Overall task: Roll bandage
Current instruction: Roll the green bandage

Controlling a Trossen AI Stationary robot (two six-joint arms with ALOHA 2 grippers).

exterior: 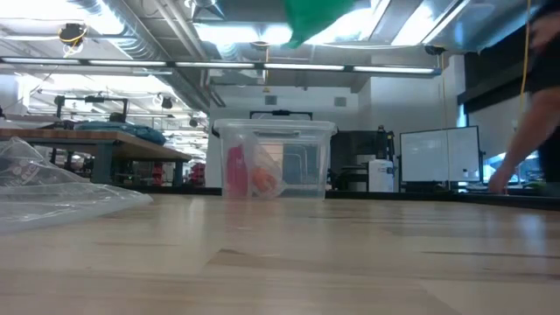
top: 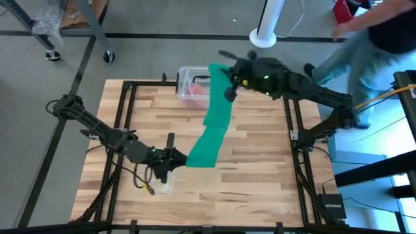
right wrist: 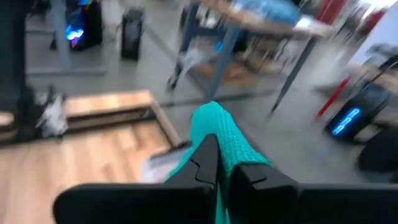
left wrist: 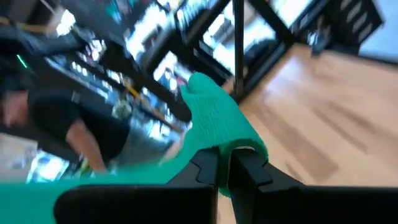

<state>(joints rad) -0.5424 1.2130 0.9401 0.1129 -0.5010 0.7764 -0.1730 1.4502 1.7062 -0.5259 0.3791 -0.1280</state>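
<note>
Wooden table (top: 260, 175) below; bandage (top: 214, 130) stretched in air, 7 to 1 o'clock. Left end effector (top: 174, 158) clenched on one end, right end effector (top: 229, 83) clenched on other, likely tensioning before rolling.

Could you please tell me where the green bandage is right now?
In the high view, the bandage hangs stretched above mid-table, between the left gripper near the front and the right gripper beside the clear plastic box.

Bright overhead ceiling lights (exterior: 262, 35) glare; both wrist views motion-blurred.
</note>
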